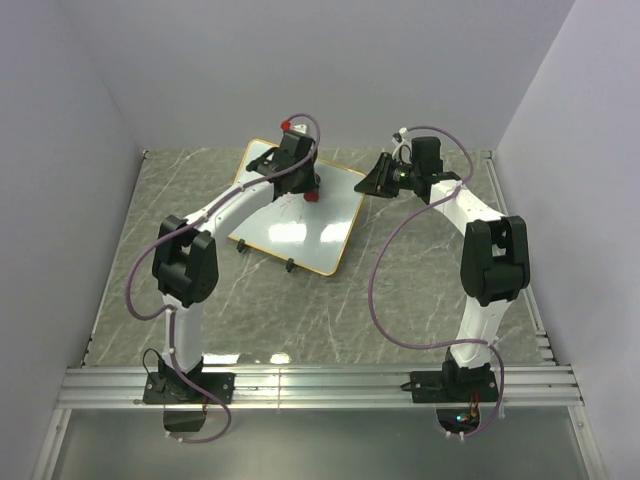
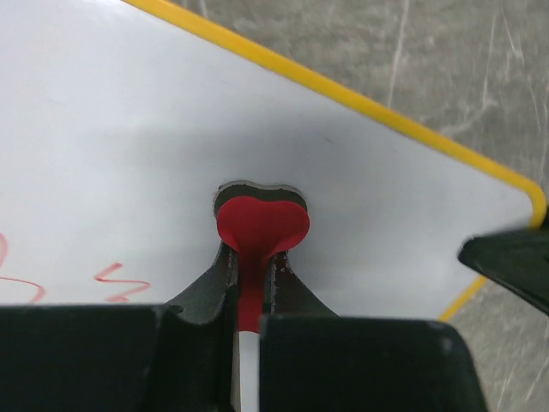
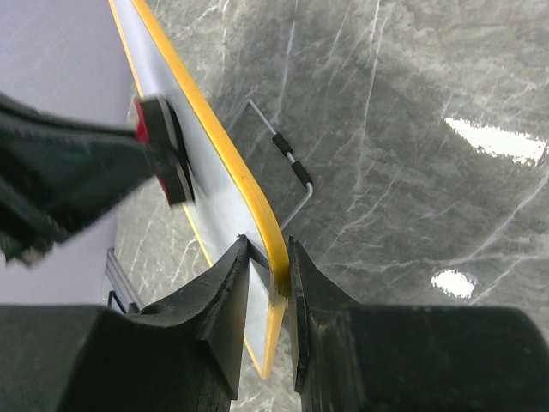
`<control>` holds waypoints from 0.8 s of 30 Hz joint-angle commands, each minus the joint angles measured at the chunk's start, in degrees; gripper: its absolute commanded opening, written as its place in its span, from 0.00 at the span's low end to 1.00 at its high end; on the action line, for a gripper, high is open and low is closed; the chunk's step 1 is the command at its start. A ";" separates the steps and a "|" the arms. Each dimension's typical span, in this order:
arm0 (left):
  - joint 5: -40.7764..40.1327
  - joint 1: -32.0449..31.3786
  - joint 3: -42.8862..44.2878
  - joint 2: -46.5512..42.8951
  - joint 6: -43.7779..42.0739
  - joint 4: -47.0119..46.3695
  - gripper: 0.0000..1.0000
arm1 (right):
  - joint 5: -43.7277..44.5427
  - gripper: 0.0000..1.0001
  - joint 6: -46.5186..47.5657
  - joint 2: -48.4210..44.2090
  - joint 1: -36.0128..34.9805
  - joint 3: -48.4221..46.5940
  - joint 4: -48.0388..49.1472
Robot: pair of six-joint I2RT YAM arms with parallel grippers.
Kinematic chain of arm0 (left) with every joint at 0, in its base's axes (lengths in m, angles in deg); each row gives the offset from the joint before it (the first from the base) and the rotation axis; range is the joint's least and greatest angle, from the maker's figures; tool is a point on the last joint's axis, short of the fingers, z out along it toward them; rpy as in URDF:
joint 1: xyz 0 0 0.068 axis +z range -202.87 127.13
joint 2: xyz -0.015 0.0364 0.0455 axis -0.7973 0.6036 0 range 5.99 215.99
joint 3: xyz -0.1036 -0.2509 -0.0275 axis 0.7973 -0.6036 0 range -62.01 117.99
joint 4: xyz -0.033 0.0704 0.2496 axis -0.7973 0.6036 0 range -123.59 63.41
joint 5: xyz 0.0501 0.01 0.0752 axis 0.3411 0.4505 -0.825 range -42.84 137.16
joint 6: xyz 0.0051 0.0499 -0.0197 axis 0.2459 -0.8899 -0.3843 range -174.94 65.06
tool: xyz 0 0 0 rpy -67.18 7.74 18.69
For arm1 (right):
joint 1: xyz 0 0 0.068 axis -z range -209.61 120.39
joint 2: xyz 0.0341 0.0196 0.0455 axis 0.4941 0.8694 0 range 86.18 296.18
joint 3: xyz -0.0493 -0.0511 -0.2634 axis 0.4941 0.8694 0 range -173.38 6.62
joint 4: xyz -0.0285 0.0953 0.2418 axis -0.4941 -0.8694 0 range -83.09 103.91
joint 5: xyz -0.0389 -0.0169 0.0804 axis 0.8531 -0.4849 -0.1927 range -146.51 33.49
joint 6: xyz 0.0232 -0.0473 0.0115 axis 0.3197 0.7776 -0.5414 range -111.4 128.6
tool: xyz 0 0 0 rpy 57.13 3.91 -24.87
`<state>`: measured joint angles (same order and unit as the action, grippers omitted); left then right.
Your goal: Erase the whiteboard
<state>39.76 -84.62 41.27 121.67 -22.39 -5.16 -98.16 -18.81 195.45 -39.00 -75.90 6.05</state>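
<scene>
A grey marbled tabletop (image 1: 430,290) lies between pale walls, and we find the whiteboard (image 1: 285,230) at the overhead view's upper centre. Our right gripper (image 3: 268,262) pinches its yellow rim. Our left gripper (image 2: 250,266) is clamped on the red eraser (image 2: 260,225), pressed to the board. Red scribbles (image 2: 120,281) at the left wrist view's lower left are unwiped, so we judge the erasing unfinished.

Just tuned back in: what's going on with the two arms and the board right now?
The left gripper is shut on a red eraser and presses its head flat against the whiteboard. The right gripper pinches the board's yellow rim near a corner, apparently to steady it. Red scribbles show on the board beside the eraser, so the erasing is not finished.
</scene>
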 commanded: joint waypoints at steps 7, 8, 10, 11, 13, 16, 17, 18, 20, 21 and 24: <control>-3.50 2.39 -10.28 -2.64 -0.83 -1.00 0.00 | 1.04 0.00 1.58 -2.31 -0.98 -0.36 -4.01; -2.98 2.30 -13.34 -3.52 -0.48 -1.53 0.00 | 1.13 0.00 1.58 -2.31 -0.98 -0.36 -4.09; -2.01 1.87 -18.52 -6.25 -0.30 -2.75 0.00 | 1.39 0.00 1.49 -2.31 -0.98 -0.53 -4.09; -1.57 1.52 -20.30 -7.30 -0.30 -3.98 0.00 | 1.57 0.00 1.58 -2.22 -0.98 -0.62 -4.27; -2.00 0.37 -25.64 -10.20 -0.30 -4.69 0.00 | 1.66 0.00 1.67 -2.14 -0.98 -1.06 -4.53; -1.13 -0.24 -32.15 -13.45 0.31 -6.27 0.00 | 2.01 0.00 1.67 -1.96 -0.98 -1.50 -4.71; 0.00 -0.33 -33.57 -14.16 0.66 -6.71 0.00 | 2.01 0.00 1.58 -1.96 -0.98 -1.68 -4.80; 0.54 -0.68 -34.63 -15.30 0.75 -7.67 0.00 | 2.01 0.00 1.49 -1.70 -1.07 -1.77 -4.80; 1.42 -1.30 -36.31 -15.66 0.84 -8.03 0.00 | 2.01 0.00 1.40 -1.70 -0.98 -1.68 -4.80; 1.60 -2.17 -36.40 -15.57 0.76 -8.03 0.00 | 2.01 0.00 1.32 -1.61 -1.07 -1.50 -4.71; 1.42 -3.67 -35.52 -14.61 0.49 -7.68 0.00 | 2.10 0.00 1.32 -1.96 -0.98 -1.24 -4.62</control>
<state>38.88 -86.45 6.98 104.68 -22.15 -15.06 -99.21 -18.12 195.06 -39.02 -75.99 3.45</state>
